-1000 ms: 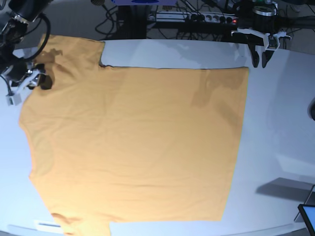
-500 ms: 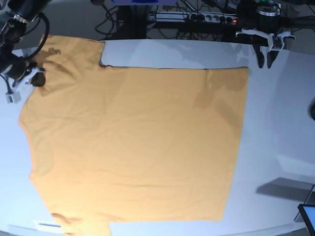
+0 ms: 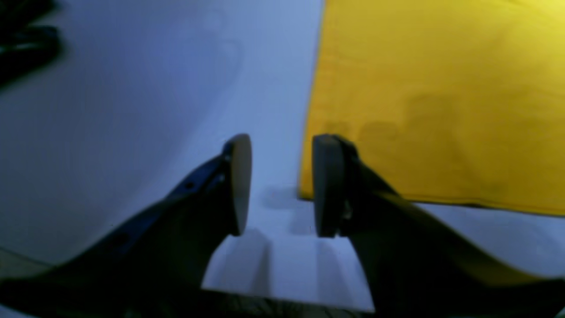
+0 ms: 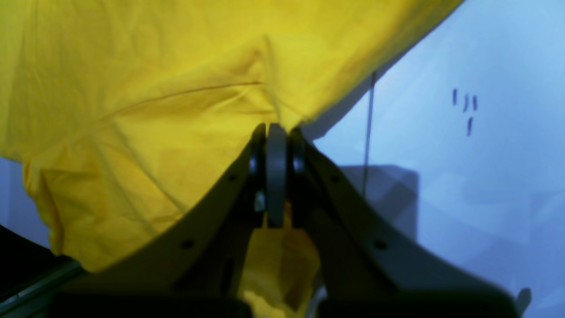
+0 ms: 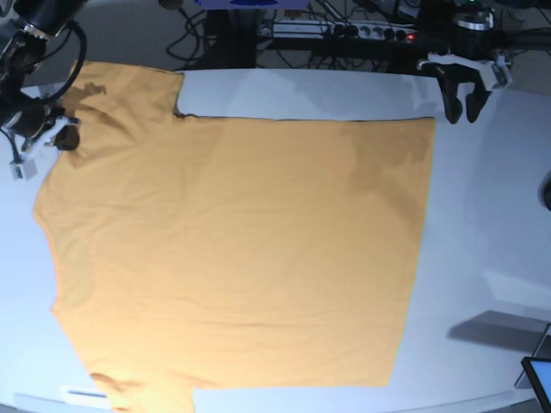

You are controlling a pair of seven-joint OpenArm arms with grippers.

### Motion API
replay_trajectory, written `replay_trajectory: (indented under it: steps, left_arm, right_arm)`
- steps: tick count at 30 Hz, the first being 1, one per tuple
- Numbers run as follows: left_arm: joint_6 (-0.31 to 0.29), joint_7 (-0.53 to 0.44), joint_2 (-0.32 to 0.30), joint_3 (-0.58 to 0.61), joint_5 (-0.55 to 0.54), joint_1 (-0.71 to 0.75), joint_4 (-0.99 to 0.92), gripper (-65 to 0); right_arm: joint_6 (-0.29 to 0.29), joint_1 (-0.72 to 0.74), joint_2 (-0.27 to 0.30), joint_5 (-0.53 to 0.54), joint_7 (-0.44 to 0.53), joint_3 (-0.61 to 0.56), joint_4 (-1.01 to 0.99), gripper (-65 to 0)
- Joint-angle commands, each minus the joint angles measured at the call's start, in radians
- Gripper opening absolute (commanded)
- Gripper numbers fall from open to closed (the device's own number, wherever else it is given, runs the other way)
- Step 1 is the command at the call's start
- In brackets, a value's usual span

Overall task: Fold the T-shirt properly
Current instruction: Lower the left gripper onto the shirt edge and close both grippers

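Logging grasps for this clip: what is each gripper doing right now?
Left gripper: open, empty, beside the T-shirt corner.
Right gripper: shut on the T-shirt's edge.

We found the T-shirt spread flat over the white table, a plain orange-yellow short-sleeved garment covering most of the surface. Its straight hem ran along the base view's right, its shoulders lay toward that view's left, and one sleeve reached the far left corner while the other sat at the near edge. The body lay smooth with only faint creases. At the far sleeve the cloth was gathered into folds and lifted slightly off the table, pinched at its edge. No marking was discernible to us.
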Motion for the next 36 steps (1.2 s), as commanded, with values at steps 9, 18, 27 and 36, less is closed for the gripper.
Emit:
replay_trajectory:
  steps: [9, 18, 27, 36]
  left_arm:
    - [-0.118, 0.236, -0.009, -0.135, -0.187, 0.005, 0.011, -41.8]
    - [-0.148, 0.359, 0.008, -0.141, -0.194, -0.027, -0.001, -41.8]
    - [-0.181, 0.480, 0.013, -0.141, -0.193, -0.103, -0.083, -42.0]
    - [-0.346, 0.488, 0.045, -0.221, -0.222, -0.110, -0.096, -39.0]
  right_arm:
    - [0.003, -0.007, 0.020, 0.015, 0.010, 0.003, 0.014, -64.4]
    - [0.003, -0.019, 0.020, 0.015, 0.012, 0.003, 0.014, -64.6]
    - [0.003, -0.029, 0.020, 0.013, 0.012, 0.003, 0.015, -64.6]
    - [0.003, -0.029, 0.020, 0.013, 0.012, 0.003, 0.015, -64.6]
